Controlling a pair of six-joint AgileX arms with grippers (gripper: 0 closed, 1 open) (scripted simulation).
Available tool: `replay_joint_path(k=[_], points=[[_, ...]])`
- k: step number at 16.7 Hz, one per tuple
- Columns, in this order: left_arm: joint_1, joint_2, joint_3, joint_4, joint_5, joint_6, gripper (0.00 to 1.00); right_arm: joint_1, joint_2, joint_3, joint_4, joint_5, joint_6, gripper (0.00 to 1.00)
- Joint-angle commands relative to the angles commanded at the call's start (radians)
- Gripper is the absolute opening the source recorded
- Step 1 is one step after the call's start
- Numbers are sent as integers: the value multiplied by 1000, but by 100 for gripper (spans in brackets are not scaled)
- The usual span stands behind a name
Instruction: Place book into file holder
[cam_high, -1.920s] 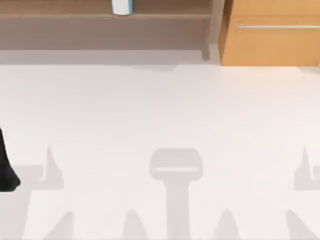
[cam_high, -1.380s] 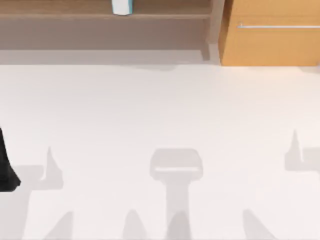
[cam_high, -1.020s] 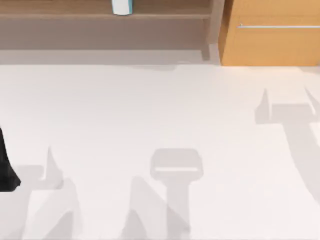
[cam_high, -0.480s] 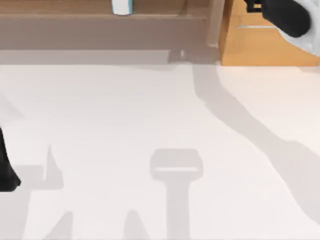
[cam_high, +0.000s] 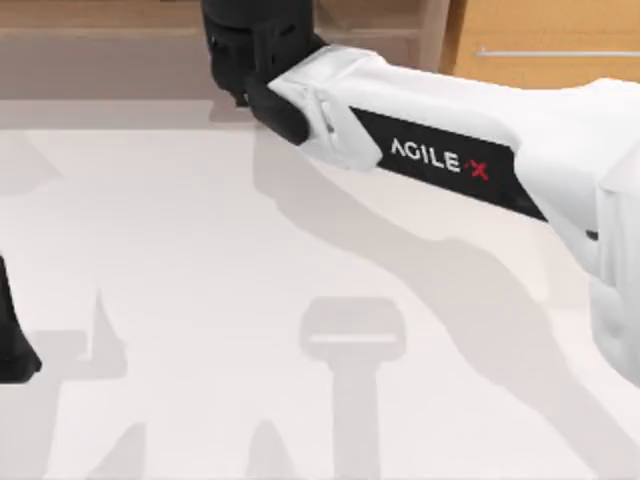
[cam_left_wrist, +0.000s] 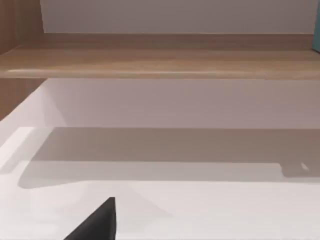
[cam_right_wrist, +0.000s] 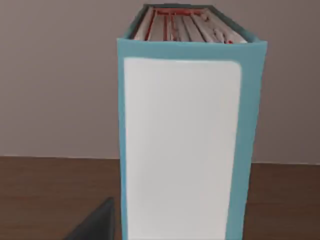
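Observation:
The book (cam_right_wrist: 182, 145) stands upright on a brown wooden shelf (cam_right_wrist: 45, 200), its white face framed in teal and its red-edged pages showing on top. It is very close in front of my right gripper in the right wrist view. From above, my right gripper (cam_high: 248, 30) reaches into the shelf at the back left and covers the book. My left gripper (cam_high: 12, 345) is parked at the table's left edge. The file holder is out of view.
A long wooden shelf (cam_high: 100, 20) runs along the back of the white table (cam_high: 200, 250). An orange-wood cabinet with a metal handle (cam_high: 560, 50) stands at the back right. My right arm (cam_high: 450, 160) stretches diagonally over the table's right half.
My right arm has swung in from the right side to the shelf at the back left and now covers the book from above. The left arm has not moved.

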Motion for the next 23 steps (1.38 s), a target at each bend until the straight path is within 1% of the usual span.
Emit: replay_joint_path(k=[4,11,19,23], points=[[0,0,0,0,0,0,100,23,141,114,24,39,4,100],[0,0,0,0,0,0,100,19,152,121,23,39,4,100],[0,0,0,0,0,0,100,-1,232,276,-46,17,3,100],[0,0,0,0,0,0,100,-2,235,282,-49,16,3,100]])
